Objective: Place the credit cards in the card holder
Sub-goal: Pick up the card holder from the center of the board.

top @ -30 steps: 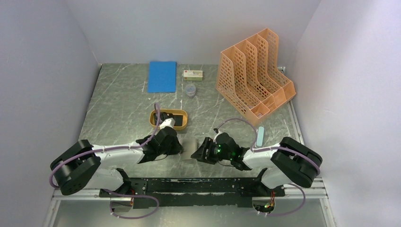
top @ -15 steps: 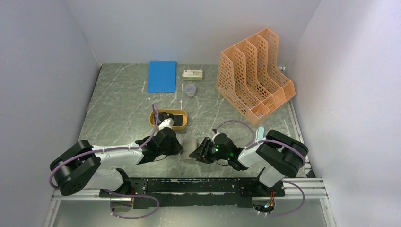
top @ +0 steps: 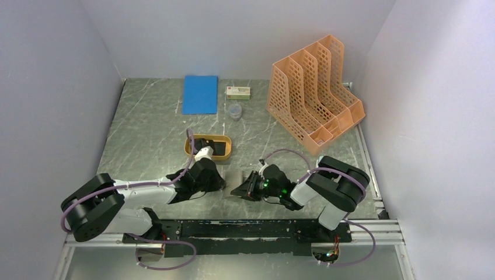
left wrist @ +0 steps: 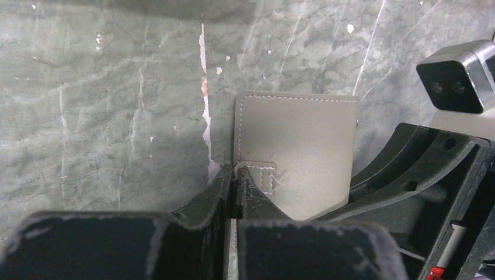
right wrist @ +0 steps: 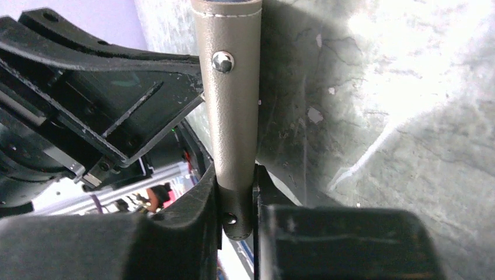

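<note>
The card holder (left wrist: 295, 149), a flat grey-brown stitched sleeve, stands between both grippers near the table's front. In the top view the card holder (top: 234, 177) shows as a small grey patch. My left gripper (left wrist: 235, 182) is shut on a thin layer at its left edge, beside a stitched tab. My right gripper (right wrist: 236, 201) is shut on the holder's rounded spine (right wrist: 230, 116), which I see edge-on with two metal studs. Dark credit cards (top: 216, 146) lie in the orange oval tray (top: 229, 153), just behind my left gripper (top: 220, 180). My right gripper (top: 243, 188) faces the left one.
At the back lie a blue notebook (top: 199, 94), a small white box (top: 238, 91) and a little clear cup (top: 234, 111). An orange perforated file rack (top: 312, 93) stands at the back right. Grey walls close in both sides.
My right gripper has slid left onto the card holder and shut on its spine, with the right arm folding in. The left gripper has kept its hold.
</note>
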{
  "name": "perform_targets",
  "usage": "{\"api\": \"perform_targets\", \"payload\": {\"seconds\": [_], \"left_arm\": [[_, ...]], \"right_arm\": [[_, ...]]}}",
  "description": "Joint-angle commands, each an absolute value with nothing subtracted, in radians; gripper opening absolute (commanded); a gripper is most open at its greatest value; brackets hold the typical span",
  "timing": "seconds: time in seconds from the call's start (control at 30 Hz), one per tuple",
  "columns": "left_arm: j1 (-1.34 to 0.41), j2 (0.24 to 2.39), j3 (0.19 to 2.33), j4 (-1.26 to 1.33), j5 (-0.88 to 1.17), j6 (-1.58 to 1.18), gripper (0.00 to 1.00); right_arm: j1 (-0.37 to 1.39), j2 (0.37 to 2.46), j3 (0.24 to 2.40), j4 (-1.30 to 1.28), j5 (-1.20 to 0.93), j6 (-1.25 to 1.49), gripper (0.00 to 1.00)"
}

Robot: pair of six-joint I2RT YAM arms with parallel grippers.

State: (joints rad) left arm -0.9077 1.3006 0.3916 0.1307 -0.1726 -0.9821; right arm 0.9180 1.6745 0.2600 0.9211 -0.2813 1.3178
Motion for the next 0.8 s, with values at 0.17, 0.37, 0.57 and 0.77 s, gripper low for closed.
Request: {"api": "perform_targets", "payload": {"seconds": [0.17,0.37,0.57,0.77], "left_arm": [[-0.91,1.187,0.481,-0.265,-0.218,-0.925,0.35],[-0.911,0.944,0.778,-0.56,-0.365,-0.886,0.74],[-0.911,0.85,1.086,-0.631,-0.572,-0.801,0.75],[-0.91,0.794,1.179,-0.381,-0.57,-0.631,0.83]], "right_arm": [[0.926,1.427,0.417,0.463,-0.225,1.052,0.0],[0.927,1.205,0.712,-0.125,-0.012,0.584,0.0],[0.968,1.177,1.038,-0.4,0.381,0.205,0.0],[1.126,1.185,1.123,-0.138,0.909,-0.229,0.0]]}}
